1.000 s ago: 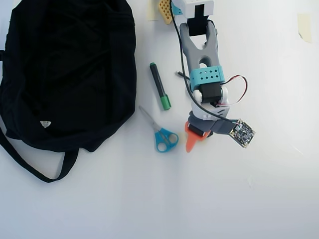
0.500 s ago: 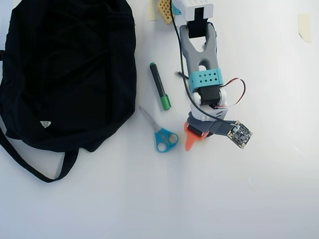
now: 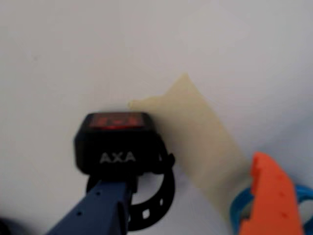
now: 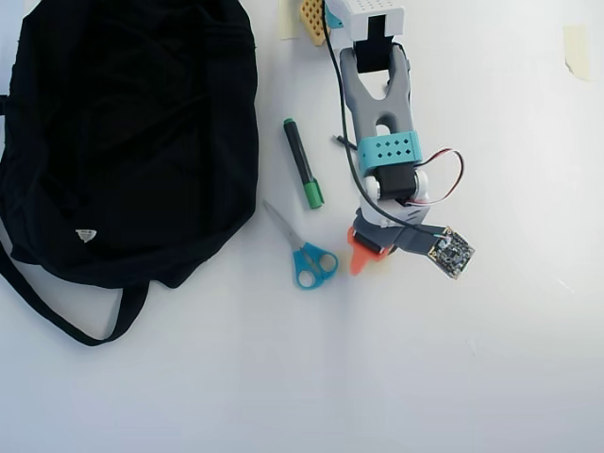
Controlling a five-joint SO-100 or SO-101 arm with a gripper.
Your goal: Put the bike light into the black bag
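Jaws [image 3: 195, 215]: apart in the wrist view; a dark blue finger [image 3: 98, 210] rises from the lower left, an orange finger [image 3: 271, 196] from the lower right, with bare counter showing between them. Holding nothing.
Jaws, overhead view [image 4: 363, 260]: only the orange finger tip shows, pointing down toward the lower edge; the arm's body covers the rest.
Bike light [image 3: 117, 142]: on the counter, right at the tip of the blue finger, which overlaps its lower edge in the wrist view; whether they touch cannot be told. It lies toward the blue side, well apart from the orange finger. Not visible in the overhead view, hidden under the arm.
Bike light, make-up: blocky black body with a red lens on its upper face; a black perforated loop strap [image 3: 156, 200] curls out below and to the right.
Writing: white letters "AXA" on the near face of the light body. No other legible text.
Tape patch [image 3: 195, 132]: pale yellowish piece flat on the counter, just right of the light, running toward the orange finger.
Scissors [image 4: 307, 255]: blue handles, just left of the orange finger in the overhead view; a blue loop shows behind that finger in the wrist view.
Marker [image 4: 303, 162]: black with green cap, above the scissors.
Black bag [image 4: 123, 142]: upper left of the counter [image 4: 283, 377], well apart from the jaws; small white triangular tag [image 4: 86, 235] on it, its marking too small to read; strap trails at lower left.
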